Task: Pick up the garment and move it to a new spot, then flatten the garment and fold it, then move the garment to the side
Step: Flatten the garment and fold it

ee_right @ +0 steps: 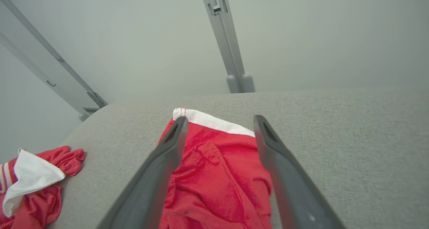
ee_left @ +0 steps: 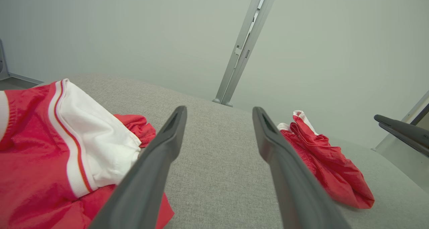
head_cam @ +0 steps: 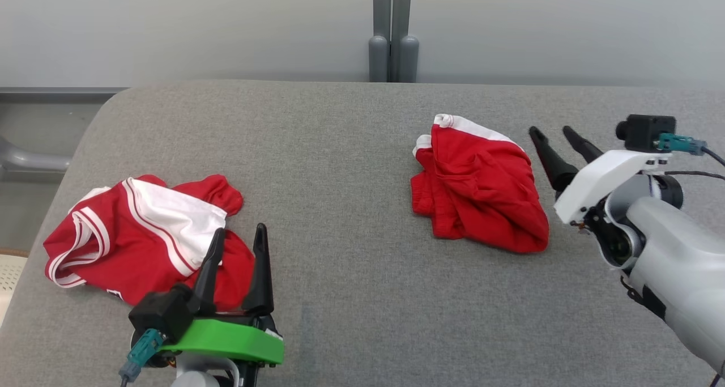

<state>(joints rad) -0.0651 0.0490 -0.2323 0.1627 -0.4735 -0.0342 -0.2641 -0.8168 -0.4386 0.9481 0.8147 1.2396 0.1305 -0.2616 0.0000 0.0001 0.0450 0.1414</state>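
- Head view. The garment (head_cam: 481,194), red with a white band along its far edge, lies crumpled in a rounded heap right of centre on the table (head_cam: 340,149). The table top is a grey, felt-like woven covering with rounded corners.
- The right gripper (head_cam: 549,129) is just beside the garment's right edge. Its two dark tapered fingers are spread and hold nothing, and they do not touch the cloth.
- A second garment (head_cam: 141,234), glossy red with white panels and striped trim, lies bunched at the table's left, well apart from the first.
- The left gripper (head_cam: 240,229), on a green mount, has its fingers apart and empty. They overlap the second garment's near right edge; contact cannot be told.
- A grey double post (head_cam: 392,35) stands against the pale wall (head_cam: 170,24) behind the table.
- Left wrist view. The left gripper (ee_left: 219,108) has its fingers spread wide over bare table (ee_left: 214,155). The second garment (ee_left: 50,148) is at the left, with its white panel beside the left finger. The garment (ee_left: 328,168) is at the right, and the right gripper (ee_left: 402,131) is beyond it.
- Right wrist view. The right gripper (ee_right: 220,117) is spread and empty. The garment (ee_right: 218,175) shows between its fingers, wrinkled and finely knit, with the white band (ee_right: 214,120) at its far edge. The second garment (ee_right: 33,182) lies far to the left.
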